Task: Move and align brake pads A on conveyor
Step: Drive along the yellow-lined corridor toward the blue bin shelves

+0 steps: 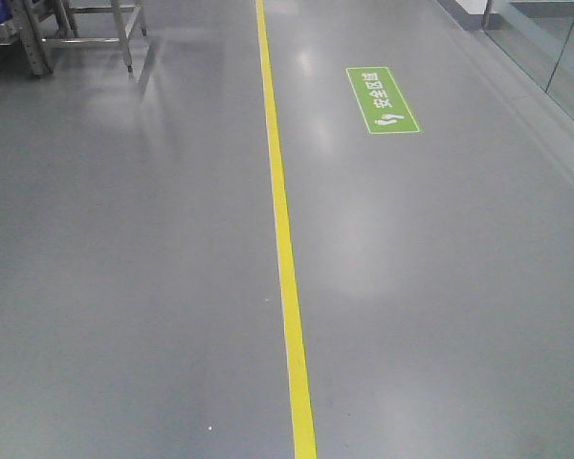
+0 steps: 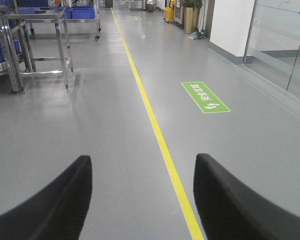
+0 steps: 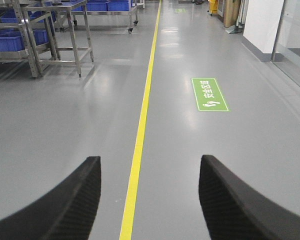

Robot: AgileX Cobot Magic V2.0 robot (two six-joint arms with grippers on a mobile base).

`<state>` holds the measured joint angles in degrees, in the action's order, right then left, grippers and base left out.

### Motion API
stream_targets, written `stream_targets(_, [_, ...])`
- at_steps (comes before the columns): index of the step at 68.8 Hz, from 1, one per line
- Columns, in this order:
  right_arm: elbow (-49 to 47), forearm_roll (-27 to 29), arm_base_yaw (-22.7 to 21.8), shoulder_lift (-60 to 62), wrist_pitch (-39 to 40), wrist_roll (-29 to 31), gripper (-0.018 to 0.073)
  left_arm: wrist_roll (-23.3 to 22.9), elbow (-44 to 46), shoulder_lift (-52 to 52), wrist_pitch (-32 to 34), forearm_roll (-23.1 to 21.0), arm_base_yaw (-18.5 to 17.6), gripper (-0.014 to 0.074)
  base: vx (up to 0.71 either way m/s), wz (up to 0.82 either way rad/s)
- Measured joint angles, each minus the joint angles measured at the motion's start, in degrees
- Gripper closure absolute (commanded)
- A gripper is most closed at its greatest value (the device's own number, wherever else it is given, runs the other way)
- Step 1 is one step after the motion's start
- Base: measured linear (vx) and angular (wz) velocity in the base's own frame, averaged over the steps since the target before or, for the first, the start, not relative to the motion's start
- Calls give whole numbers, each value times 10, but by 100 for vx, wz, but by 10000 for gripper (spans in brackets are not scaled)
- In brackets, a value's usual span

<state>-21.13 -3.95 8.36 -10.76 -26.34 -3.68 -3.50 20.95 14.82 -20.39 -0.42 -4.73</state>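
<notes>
The brake pads A and the conveyor are out of view in every frame. My left gripper (image 2: 142, 162) is open, its two black fingers wide apart with only grey floor and a yellow line between them. My right gripper (image 3: 149, 162) is likewise open and holds nothing, a yellow floor line showing through the gap. Both grippers point forward over the floor. Neither arm appears in the front view.
A yellow line (image 1: 285, 239) runs down the grey floor. A green floor sign (image 1: 383, 99) lies to its right. Steel racks (image 2: 37, 45) with blue bins (image 3: 12, 40) stand at far left. A glass wall (image 2: 280, 45) and a white pillar (image 2: 232, 25) stand at right.
</notes>
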Motion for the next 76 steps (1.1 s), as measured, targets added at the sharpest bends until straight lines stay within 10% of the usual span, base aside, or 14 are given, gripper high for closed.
stream_targets(76, [0, 0, 0, 0, 0, 0, 136, 0, 0, 0, 0, 0, 0, 174, 39, 7])
